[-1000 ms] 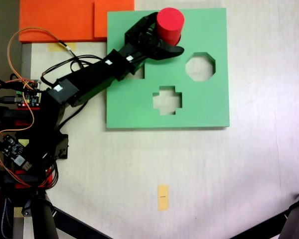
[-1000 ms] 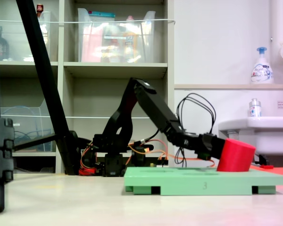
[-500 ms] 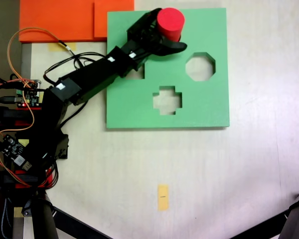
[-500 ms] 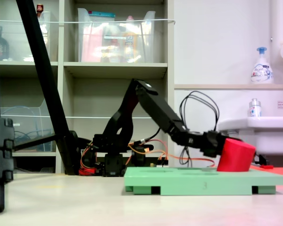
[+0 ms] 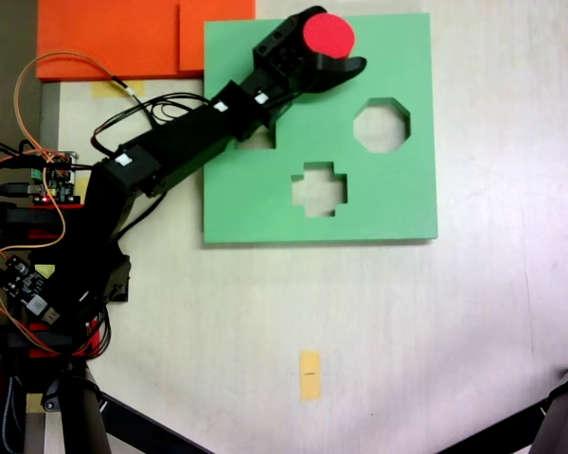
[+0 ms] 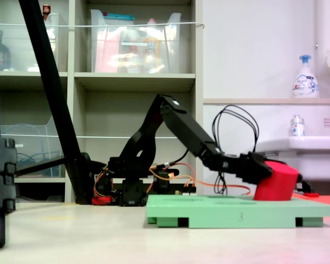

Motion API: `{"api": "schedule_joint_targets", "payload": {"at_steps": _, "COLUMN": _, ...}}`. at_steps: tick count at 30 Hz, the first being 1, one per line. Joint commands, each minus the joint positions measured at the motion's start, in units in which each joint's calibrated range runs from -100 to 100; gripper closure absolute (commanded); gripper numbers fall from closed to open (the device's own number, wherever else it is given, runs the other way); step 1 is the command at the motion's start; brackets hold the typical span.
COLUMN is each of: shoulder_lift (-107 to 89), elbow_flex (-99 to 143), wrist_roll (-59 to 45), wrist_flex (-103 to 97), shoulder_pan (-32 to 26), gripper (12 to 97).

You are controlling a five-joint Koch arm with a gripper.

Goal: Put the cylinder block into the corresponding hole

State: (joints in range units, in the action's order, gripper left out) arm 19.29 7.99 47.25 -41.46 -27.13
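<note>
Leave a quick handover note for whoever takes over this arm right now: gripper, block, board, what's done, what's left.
Gripper: closing on the red cylinder block, near the far top edge of the green board in the top-down fixed view.
Side fixed view: block tilted, its lower edge at the board surface.
Done: fingers around the block.
Left: seat it in the circular hole, which I can't make out here; the octagonal cutout and cross-shaped cutout are empty.

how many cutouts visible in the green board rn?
3 on the green board: octagonal cutout at right, cross-shaped cutout in the lower middle, and a cutout partly under the arm. The gripper may hide another.
</note>
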Motion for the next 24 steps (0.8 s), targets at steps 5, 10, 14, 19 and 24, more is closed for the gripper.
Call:
{"api": "schedule_joint_targets", "payload": {"at_steps": 5, "shoulder_lift": -11.33, "elbow_flex": 8.86, "wrist_roll": 0.10, "wrist_flex": -1.82, "shoulder_pan": -0.98, "gripper": 67.2}}
{"api": "schedule_joint_targets", "payload": {"at_steps": 10, "shoulder_lift": -18.87, "elbow_flex": 18.73, "wrist_roll": 0.10, "wrist_flex": -5.58, "shoulder_pan": -1.03, "gripper": 67.2}}
{"api": "schedule_joint_targets", "payload": {"at_steps": 14, "shoulder_lift": -19.99, "elbow_flex": 22.12, "wrist_roll": 0.10, "wrist_flex": -9.34, "shoulder_pan": -0.54, "gripper": 63.8}}
{"api": "schedule_joint_targets", "payload": {"at_steps": 19, "shoulder_lift": -19.43, "elbow_flex": 22.12, "wrist_roll": 0.05, "wrist_flex": -11.74, "shoulder_pan": -0.15, "gripper": 52.7}}
{"api": "schedule_joint_targets", "payload": {"at_steps": 24, "shoulder_lift": -23.76, "elbow_flex": 24.52, "wrist_roll": -0.10, "wrist_flex": -13.48, "shoulder_pan": 0.24, "gripper": 40.8}}
